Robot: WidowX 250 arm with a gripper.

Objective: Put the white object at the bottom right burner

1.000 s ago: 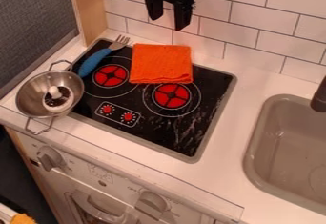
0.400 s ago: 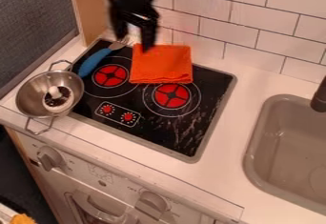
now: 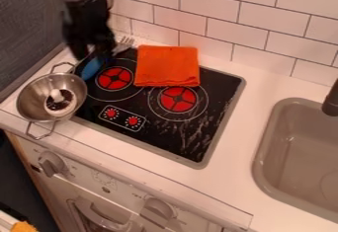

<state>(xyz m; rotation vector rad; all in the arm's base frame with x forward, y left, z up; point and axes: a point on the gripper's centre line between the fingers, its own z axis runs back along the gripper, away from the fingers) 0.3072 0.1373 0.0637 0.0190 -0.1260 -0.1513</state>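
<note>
The black gripper [image 3: 94, 56] hangs at the upper left, over the handle of the blue fork and behind the metal pot; its fingers look spread, with nothing seen between them. A white object [image 3: 60, 102] with a dark-patterned middle and a white knob lies inside the metal pot [image 3: 74, 84]. That pot stands at the stove's left edge. Toward the front right of the black stove [image 3: 166, 142] is a red burner [image 3: 178, 99].
An orange folded cloth [image 3: 167, 65] lies on the back of the stove, touching the front right burner's ring. A blue fork [image 3: 91, 69] lies at the back left. The sink [image 3: 297, 152] is at the right, and a tiled wall runs behind.
The gripper has moved left and down, from in front of the wall tiles to above the fork's handle. The pot, white object, cloth and fork have kept their places.
</note>
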